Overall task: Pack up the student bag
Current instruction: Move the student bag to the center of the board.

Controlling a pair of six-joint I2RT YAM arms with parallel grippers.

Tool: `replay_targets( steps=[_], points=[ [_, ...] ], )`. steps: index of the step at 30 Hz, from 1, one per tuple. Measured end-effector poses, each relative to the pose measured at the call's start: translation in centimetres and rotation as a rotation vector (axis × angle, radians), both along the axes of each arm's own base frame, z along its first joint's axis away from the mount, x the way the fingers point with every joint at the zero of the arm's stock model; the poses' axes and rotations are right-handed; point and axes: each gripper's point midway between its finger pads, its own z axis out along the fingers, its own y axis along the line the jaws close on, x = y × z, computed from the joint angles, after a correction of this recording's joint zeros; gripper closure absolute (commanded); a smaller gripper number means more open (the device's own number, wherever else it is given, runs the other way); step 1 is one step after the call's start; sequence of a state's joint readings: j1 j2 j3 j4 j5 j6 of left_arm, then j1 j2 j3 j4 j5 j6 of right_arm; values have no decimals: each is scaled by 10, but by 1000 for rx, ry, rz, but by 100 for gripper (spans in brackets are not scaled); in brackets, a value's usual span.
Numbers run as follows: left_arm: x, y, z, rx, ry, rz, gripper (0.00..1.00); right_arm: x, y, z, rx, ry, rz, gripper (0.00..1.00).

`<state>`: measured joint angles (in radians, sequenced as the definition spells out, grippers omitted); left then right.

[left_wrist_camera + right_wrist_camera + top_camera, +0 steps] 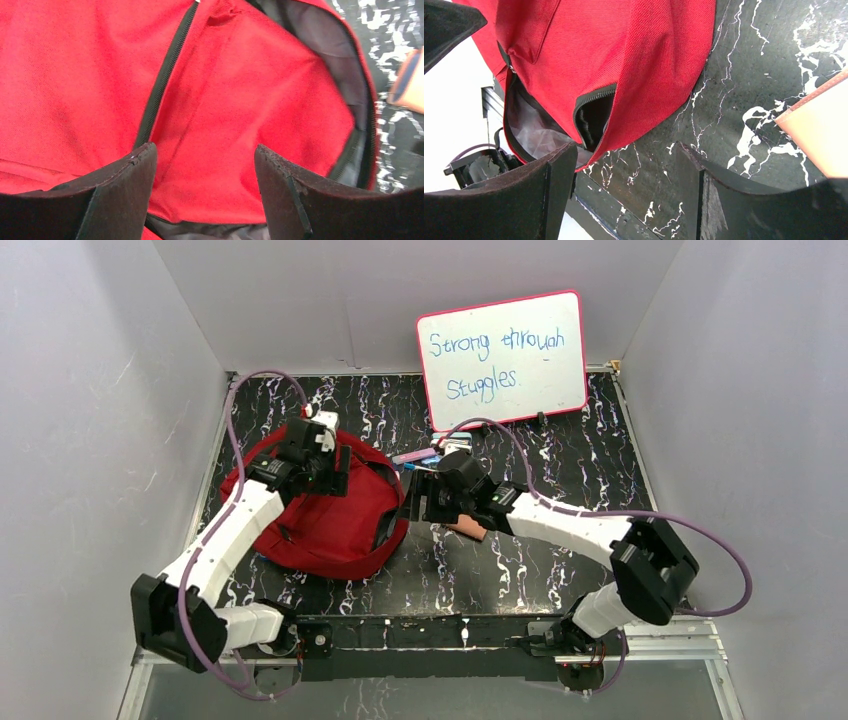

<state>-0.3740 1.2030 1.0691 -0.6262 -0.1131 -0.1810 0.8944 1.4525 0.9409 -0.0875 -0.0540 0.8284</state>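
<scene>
The student bag, a large red backpack, lies on the left half of the table. Its open mouth with grey lining faces right. My left gripper hovers over the bag's upper part. In the left wrist view the left gripper is open, with red fabric and a black zipper behind its fingers and nothing between them. My right gripper sits at the bag's right edge. In the right wrist view it is open over bare table beside the bag, holding nothing.
A tan wallet lies on the marble table under my right arm and shows at the right edge. Small pink and blue items lie behind the bag. A whiteboard leans on the back wall.
</scene>
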Motion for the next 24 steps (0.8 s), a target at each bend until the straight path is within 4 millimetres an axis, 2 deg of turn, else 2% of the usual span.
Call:
replay_targets(
  steps=[9,14,20,22,24],
  points=[
    [20,30,-38,276,70,-43,30,2,13,-21,-30,59,20,23],
    [30,40,-51,368,96,-50,34,4,18,-23,-34,62,27,34],
    [31,41,-69,392,152,-66,50,6,17,-25,-51,55,27,59],
    [31,40,-73,388,162,-71,61,6,16,-26,-57,54,27,68],
    [31,38,-74,381,168,-72,78,7,16,-26,-59,49,32,78]
  ],
)
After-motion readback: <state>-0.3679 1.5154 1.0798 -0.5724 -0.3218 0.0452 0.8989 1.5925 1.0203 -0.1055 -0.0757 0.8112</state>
